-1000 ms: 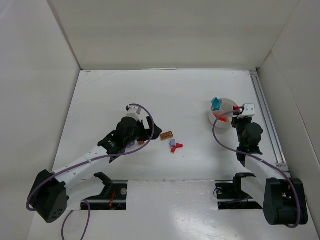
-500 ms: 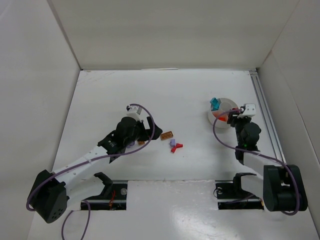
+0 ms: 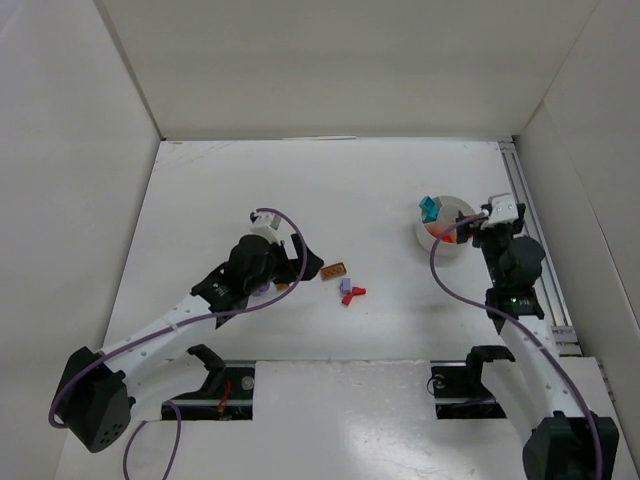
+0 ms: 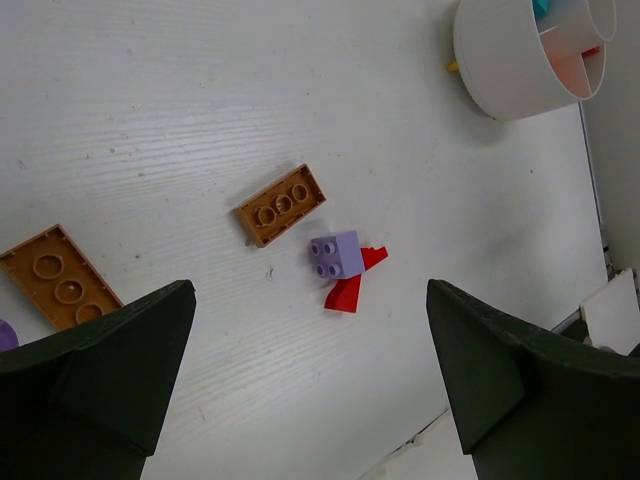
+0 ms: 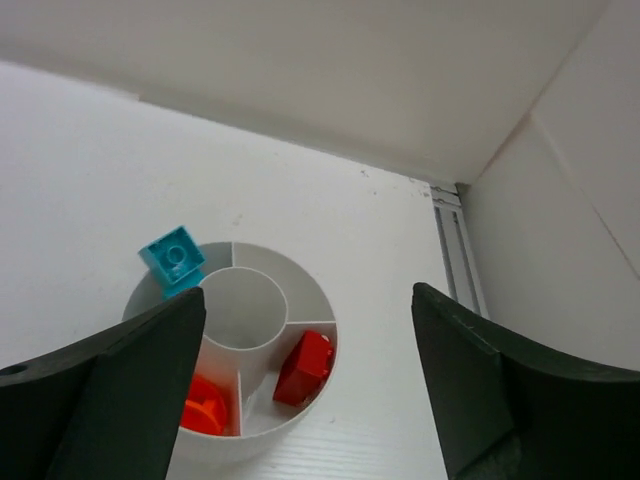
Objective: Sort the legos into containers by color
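White table (image 3: 220,200) with white walls all round, and my two arms reach out over it from the near edge. My right gripper (image 5: 305,292) had a red brick a moment ago. Now its fingers are wide apart and hold nothing, and my arm has pulled back a bit to the right of the bowl (image 5: 262,440). The red brick (image 5: 304,366) lies in the bowl's near right part. So I think that brick is done.

An orange bit (image 5: 205,410) sits in the near left part. A teal brick (image 5: 173,261) is at the far left of the bowl. It looks tipped, and I cannot tell if it is inside or just on the rim.

My left gripper (image 4: 308,292) has hardly moved. Its fingers are spread open and hold nothing. It hangs over the loose pieces in the middle of the table, well apart from the bowl. One brown brick (image 4: 281,205) lies there, with a second brown brick (image 4: 60,280) off to the side. Near them a purple brick (image 4: 337,254) touches a red piece (image 4: 350,285).

So five pieces are not sorted yet, and I think one of these comes next.
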You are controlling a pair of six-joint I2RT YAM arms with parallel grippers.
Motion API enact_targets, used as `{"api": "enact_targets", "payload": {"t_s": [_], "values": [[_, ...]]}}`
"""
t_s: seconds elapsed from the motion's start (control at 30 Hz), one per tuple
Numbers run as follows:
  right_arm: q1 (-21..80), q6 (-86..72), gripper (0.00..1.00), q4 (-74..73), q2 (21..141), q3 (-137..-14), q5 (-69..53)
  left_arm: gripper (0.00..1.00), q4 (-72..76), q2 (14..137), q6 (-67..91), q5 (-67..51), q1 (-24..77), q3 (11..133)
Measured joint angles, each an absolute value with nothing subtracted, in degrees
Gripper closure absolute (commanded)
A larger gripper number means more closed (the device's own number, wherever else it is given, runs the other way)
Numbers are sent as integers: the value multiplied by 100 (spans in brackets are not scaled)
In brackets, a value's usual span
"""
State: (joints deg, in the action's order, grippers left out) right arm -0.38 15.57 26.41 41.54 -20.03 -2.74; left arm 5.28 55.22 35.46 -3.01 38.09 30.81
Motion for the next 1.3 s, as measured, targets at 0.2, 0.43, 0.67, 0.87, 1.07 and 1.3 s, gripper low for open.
{"api": "enact_targets", "payload": {"t_s": [0.2,0.43,0.67,0.87,1.07,1.3], "values": [[755,2897,8,458,4748,-3465,-1339,0,137,5251,3815,-285,3809,3076],[3579,3791,13,-934,6287,-3629,-1492,0,-250,4777,4060,-187,3809,2932],[4742,4180,16,-1197,7953,-3968,-1437,0,-537,4491,4110,-99,3809,2810],[4733,4200,24,-1135,8364,-4125,-1208,0,-600,4438,4123,-78,3806,2759],[4633,4156,39,-967,8694,-4307,-1205,0,-587,4440,4123,-78,3806,2698],[4392,4160,59,-814,8827,-4344,-1459,0,-556,4451,4121,-91,3806,2659]]}}
